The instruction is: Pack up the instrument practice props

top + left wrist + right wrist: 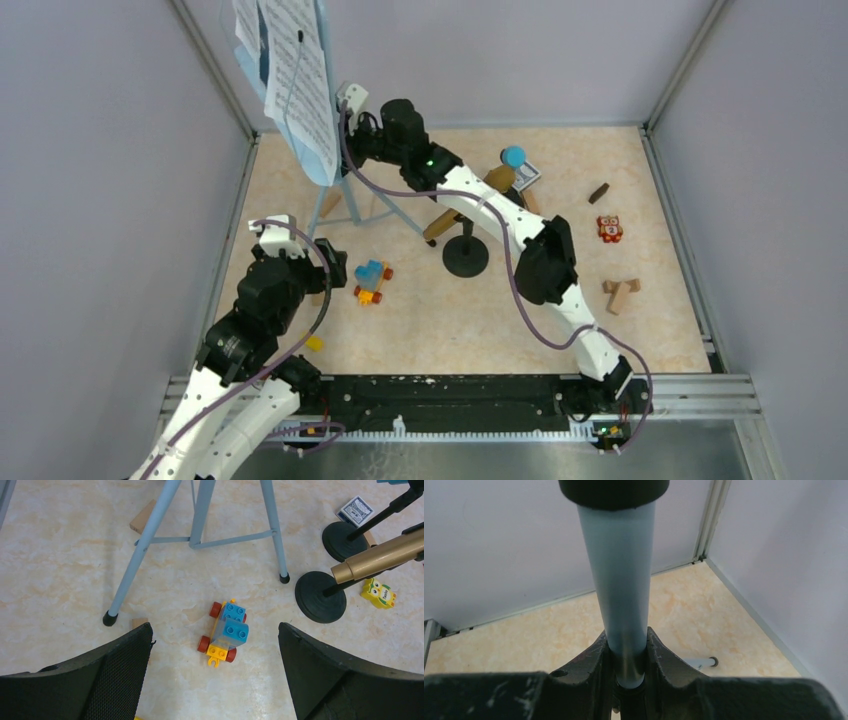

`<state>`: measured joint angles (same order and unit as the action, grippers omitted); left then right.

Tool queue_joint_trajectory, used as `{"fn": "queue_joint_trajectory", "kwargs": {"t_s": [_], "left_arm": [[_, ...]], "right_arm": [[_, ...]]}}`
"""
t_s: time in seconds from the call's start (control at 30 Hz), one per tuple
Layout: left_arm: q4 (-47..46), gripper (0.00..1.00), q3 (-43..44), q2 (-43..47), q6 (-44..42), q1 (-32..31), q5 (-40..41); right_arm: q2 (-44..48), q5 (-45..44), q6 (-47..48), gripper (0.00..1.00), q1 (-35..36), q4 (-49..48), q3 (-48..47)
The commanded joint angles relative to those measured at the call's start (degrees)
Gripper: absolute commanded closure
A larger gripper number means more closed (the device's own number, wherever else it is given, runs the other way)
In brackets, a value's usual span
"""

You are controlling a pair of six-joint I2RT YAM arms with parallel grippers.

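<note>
Our right gripper [625, 652] pinches the pale-blue music stand pole [621, 580], upright at the table's far-left, probably steadying it for folding, while our left gripper [333, 265] hangs spread wide above the toy-block car [225, 632].

- The pale-blue music rack [392, 209] is seen standing far left on tripod legs — white sheet-music pages [300, 85] are carried on it.
- The right gripper [352, 118] is set against its post.
- The left gripper [335, 268] is held just beside a toy-block car [372, 281].
- A gold microphone [498, 180] is seen slanting above a black round-based holder [465, 258] — a blue microphone [513, 156] lies behind.
</note>
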<state>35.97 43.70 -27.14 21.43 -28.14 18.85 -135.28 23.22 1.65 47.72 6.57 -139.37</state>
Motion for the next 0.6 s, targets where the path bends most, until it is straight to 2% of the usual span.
{"fn": "queue_joint_trajectory", "kwargs": {"t_s": [0.0, 0.2, 0.47, 0.57], "left_arm": [[-3.03, 0.01, -0.35, 0.24, -0.51, 0.07, -0.51], [-3.03, 0.02, -0.31, 0.96, -0.71, 0.06, -0.61], [-2.53, 0.01, 3.17, 5.17, -2.06, 0.04, -5.41], [-1.98, 0.01, 4.94, 5.52, -2.2, 0.02, -8.38]], "right_arm": [[5.92, -2.06, -7.01, 1.0, 5.02, -7.09, 8.66], [18.41, -9.3, -11.66, 1.0, 7.05, -14.91, 26.39], [27.84, -13.2, -14.79, 1.0, 10.01, -9.71, 36.68], [33.2, -14.98, -16.28, 1.0, 10.12, -12.14, 44.38]]}}
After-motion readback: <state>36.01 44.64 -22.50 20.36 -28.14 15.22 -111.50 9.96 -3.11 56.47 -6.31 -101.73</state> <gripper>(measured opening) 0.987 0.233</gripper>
